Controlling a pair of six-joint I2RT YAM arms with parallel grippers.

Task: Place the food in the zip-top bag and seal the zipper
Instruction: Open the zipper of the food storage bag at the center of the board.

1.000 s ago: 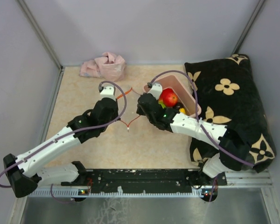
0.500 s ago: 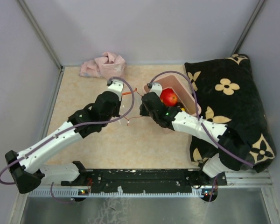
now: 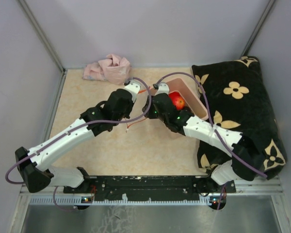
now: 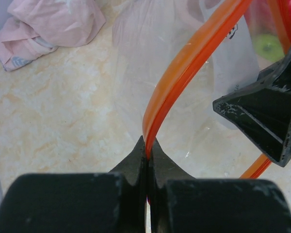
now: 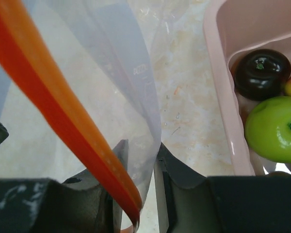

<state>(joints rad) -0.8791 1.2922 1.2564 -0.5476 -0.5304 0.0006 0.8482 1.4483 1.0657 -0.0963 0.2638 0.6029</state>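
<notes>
At the back left edge, against the wall: pink cloth (image 3: 108, 68), well apart from the arms, bare table (image 3: 77, 97) in front. Mid-table, holding the clear bag (image 4: 131, 63) open: left gripper (image 4: 146, 148), pressed together on the zipper (image 4: 184, 63), then right gripper (image 5: 139, 165), opening around that strip. Just right, beside the pillow (image 3: 237, 111): pink tub (image 5: 218, 73) with red apple (image 3: 177, 101), green apple (image 5: 274, 128), dark ball (image 5: 262, 73).

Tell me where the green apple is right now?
In the right wrist view, the green apple sits inside the pink tub at the right edge, just below the dark purple ball.
</notes>
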